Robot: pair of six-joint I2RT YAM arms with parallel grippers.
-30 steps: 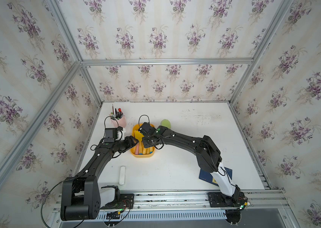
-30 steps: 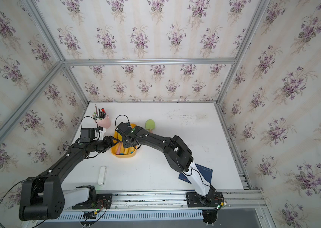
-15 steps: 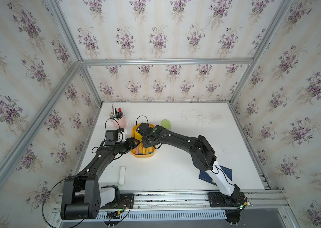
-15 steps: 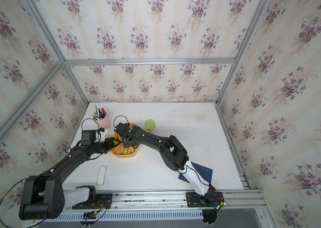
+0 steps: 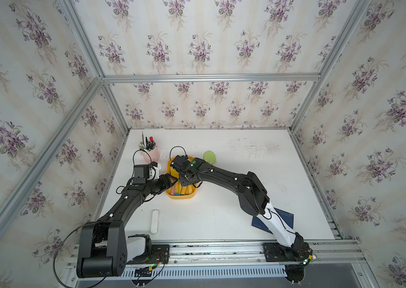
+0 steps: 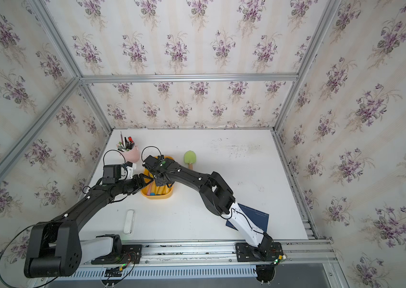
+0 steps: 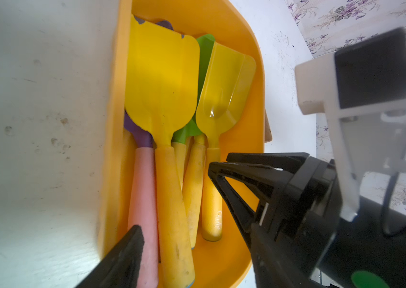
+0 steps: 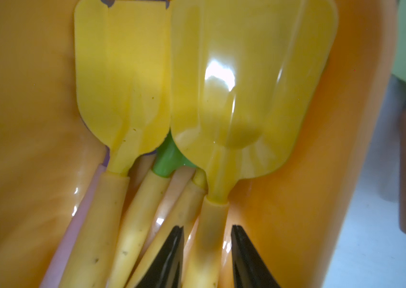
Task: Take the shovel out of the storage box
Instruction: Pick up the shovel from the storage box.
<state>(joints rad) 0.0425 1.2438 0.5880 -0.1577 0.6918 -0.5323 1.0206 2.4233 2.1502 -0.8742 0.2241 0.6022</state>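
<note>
White table (image 5: 242, 215); storage box (image 5: 183, 197), 10 o'clock, holds the yellow scoop shovel (image 8: 247, 87). Fingers of right gripper (image 8: 207, 226) apart astride its handle (image 8: 215, 212), set to pinch. The left gripper (image 5: 171, 178) is at the box's 9 o'clock side, likely bracing; part open.

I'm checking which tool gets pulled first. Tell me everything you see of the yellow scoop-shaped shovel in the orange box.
The yellow scoop shovel is glossy plastic: a deep, curved blade with raised sides on a round, speckled yellow handle. It lies hollow side up in the storage box, beside one long wall, its blade overlapping a green shovel. The right end effector straddles its handle, not clearly clamped.
</note>
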